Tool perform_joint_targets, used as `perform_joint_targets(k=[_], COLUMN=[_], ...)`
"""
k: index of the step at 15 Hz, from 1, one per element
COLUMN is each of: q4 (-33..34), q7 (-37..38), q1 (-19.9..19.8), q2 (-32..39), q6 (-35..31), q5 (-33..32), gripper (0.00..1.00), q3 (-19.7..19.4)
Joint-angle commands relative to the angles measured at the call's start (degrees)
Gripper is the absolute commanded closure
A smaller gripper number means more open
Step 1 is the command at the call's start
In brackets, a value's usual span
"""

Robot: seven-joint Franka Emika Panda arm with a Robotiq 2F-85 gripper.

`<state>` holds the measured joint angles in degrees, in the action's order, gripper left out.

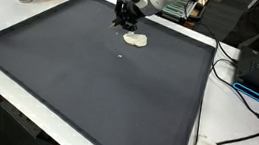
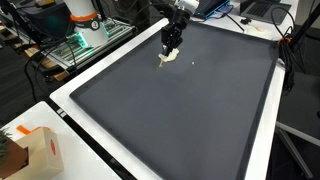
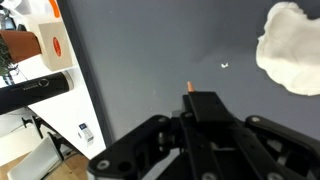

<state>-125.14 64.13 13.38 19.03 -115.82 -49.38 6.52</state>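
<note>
Dark mat (image 1: pixel 87 87): white lump (image 1: pixel 135 40), maybe cloth, just beside pincer (image 1: pixel 125 25)

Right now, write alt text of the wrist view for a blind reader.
The black gripper hangs over a dark grey mat, apart from a white crumpled lump at upper right. A black cylinder lies on the white table at left.

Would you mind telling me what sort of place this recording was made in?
Probably a robotics lab: loose cables trail beside the white table, green-lit equipment sits nearby, and a large dark mat covers the top.
</note>
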Motion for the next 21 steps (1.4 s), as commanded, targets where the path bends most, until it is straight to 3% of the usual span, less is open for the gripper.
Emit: perform_joint_targets(k=[1, 9, 14, 17, 21], q4=[-1.9, -3.4, -5.8, -7.5, -9.5], q7=[-0.5, -3.1, -11.4, -19.4, -33.9], q1=[-0.3, -1.2, -3.9, -5.6, -7.2], q2=[-1.9, -4.4, -6.4, -7.2, -7.9], q6=[-2.8, -11.3, -23.2, -29.4, -34.3], q5=[-1.3, -0.7, 3.7, 9.4, 22.2], gripper=[0.97, 0.97, 0.97, 0.97, 0.97], q3=[0.0, 0.0, 0.0, -0.1, -0.1])
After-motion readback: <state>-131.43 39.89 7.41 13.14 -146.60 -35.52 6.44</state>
